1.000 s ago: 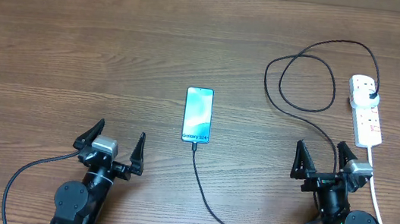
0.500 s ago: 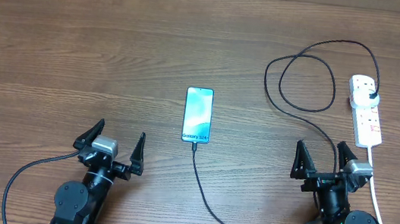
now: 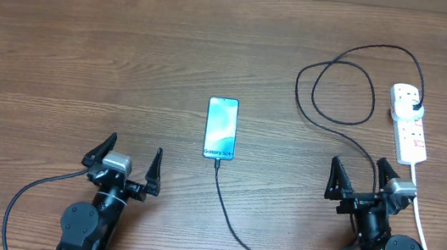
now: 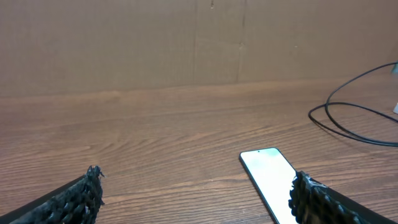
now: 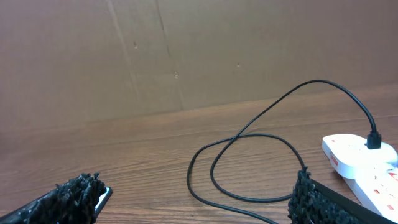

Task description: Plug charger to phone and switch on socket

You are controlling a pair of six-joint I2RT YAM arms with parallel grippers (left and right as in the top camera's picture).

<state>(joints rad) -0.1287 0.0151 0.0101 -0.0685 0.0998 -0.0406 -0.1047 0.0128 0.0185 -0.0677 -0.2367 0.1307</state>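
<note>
Brown wood-grain table (image 3: 89,40) fills my overhead view, with both arms parked along the near edge. On my left, the left gripper (image 3: 136,143) is held well up over bare wood with its two fingers spread wide and nothing between them. From its wrist camera I see both black textured fingertips (image 4: 74,199) at the bottom corners and the phone just inside the right one. The phone (image 3: 220,128) lies flat near the middle of the table, screen up and lit blue-teal, dark text at its near end. The charger (image 3: 298,81) meets that near end with its small tip; I cannot tell how deep it sits. From there it runs toward me, swings right, makes a loose loop on the far right side and ends in its black plug (image 3: 414,107), pushed into the socket (image 3: 412,140). The right gripper (image 3: 359,161) rests just near the socket, fingers apart and empty. The socket's thick white cord (image 3: 425,239) trails toward me past that arm. Its red switches are too small for me to read.
</note>
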